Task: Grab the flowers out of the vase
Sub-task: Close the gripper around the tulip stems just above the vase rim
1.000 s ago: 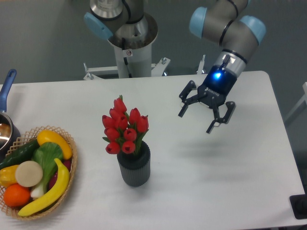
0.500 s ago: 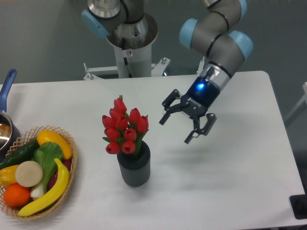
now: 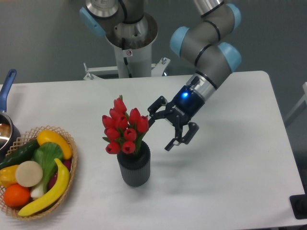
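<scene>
The flowers (image 3: 124, 127), a bunch of red tulip buds with green leaves, stand upright in the vase (image 3: 134, 165), a small dark grey ribbed cylinder near the middle of the white table. My gripper (image 3: 160, 131) is open and empty. It hangs just to the right of the flower heads, tilted, with its fingers pointing left and down towards them. One fingertip (image 3: 149, 120) is close beside the rightmost bud; I see no contact. The lower parts of the stems are hidden inside the vase.
A woven wicker basket (image 3: 71, 163) of toy fruit and vegetables sits at the table's left front. A pot with a blue handle (image 3: 7, 85) is at the left edge. The robot's base column (image 3: 129, 48) stands behind the table.
The gripper has moved left and down across the table, from the right side to right beside the flowers. It has stayed open. The flowers and vase have not moved.
</scene>
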